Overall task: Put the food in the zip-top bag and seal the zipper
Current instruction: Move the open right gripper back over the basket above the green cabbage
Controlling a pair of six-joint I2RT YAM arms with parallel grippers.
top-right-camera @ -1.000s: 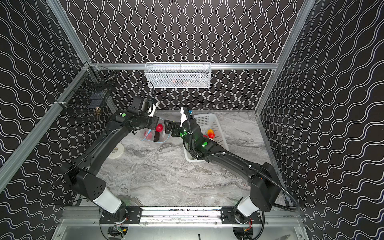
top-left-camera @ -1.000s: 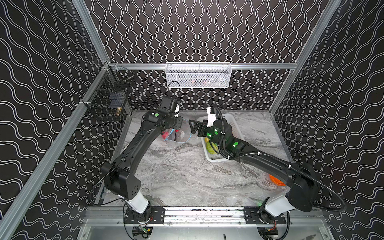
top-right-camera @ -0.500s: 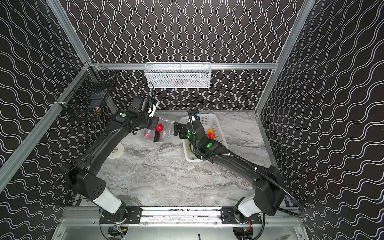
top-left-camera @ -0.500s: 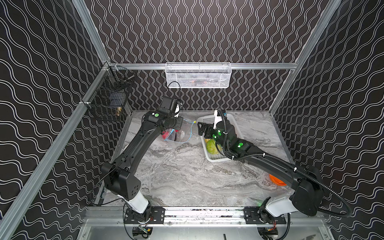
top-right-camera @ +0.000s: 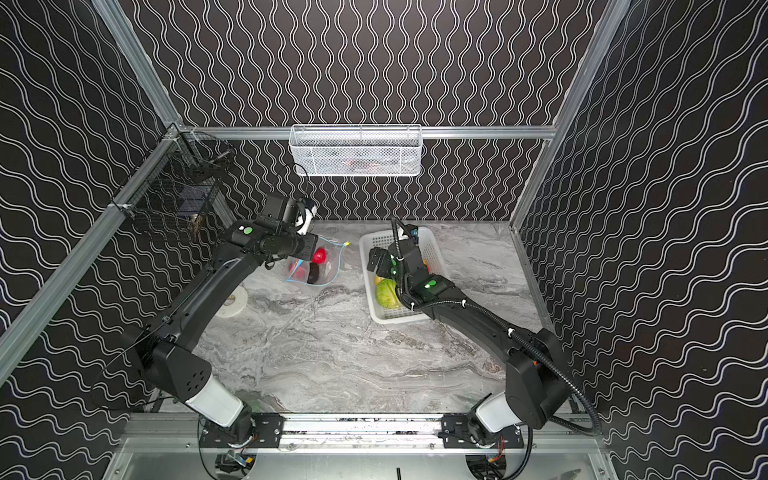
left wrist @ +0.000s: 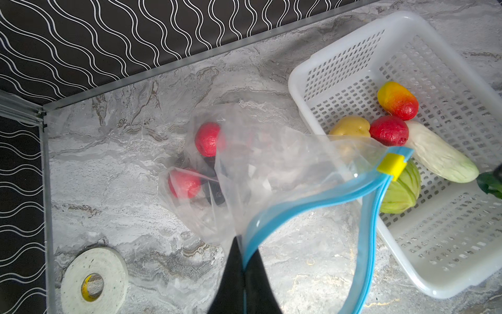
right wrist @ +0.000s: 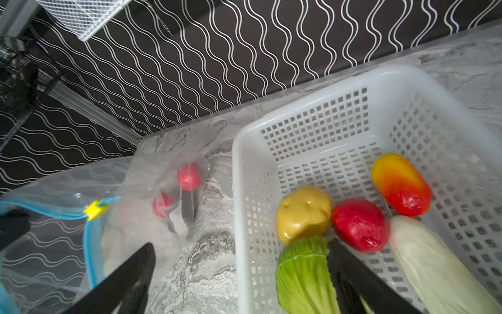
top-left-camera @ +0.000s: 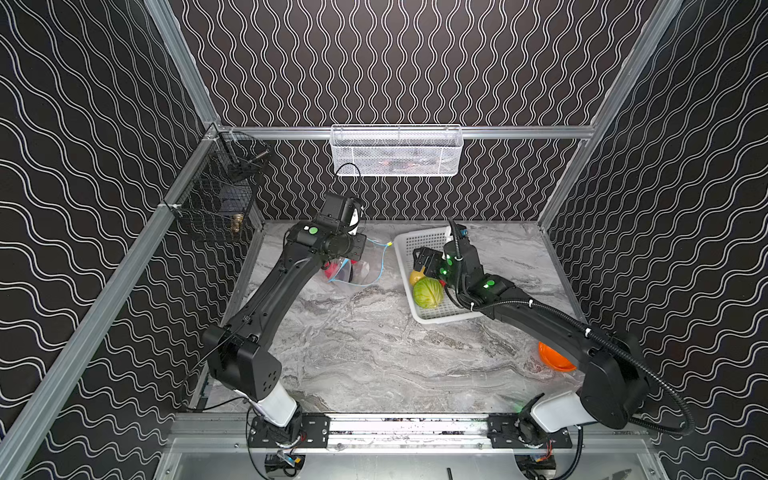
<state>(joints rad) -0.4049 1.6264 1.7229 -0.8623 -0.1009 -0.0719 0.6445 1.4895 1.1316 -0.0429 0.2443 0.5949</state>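
Left wrist: my left end effector [left wrist: 244,252] clamps clear bag [left wrist: 271,163] mouth; right end effector [right wrist: 240,246] spread; five toy foods [left wrist: 389,130] unbagged, white basket [left wrist: 339,49], 3 o'clock.

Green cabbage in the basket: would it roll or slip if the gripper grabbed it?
The cabbage looks round, so it may roll if nudged, though the potato and basket wall beside it would probably stop it. Its ribbed surface likely helps grip. Its molded look suggests a rigid, light toy.
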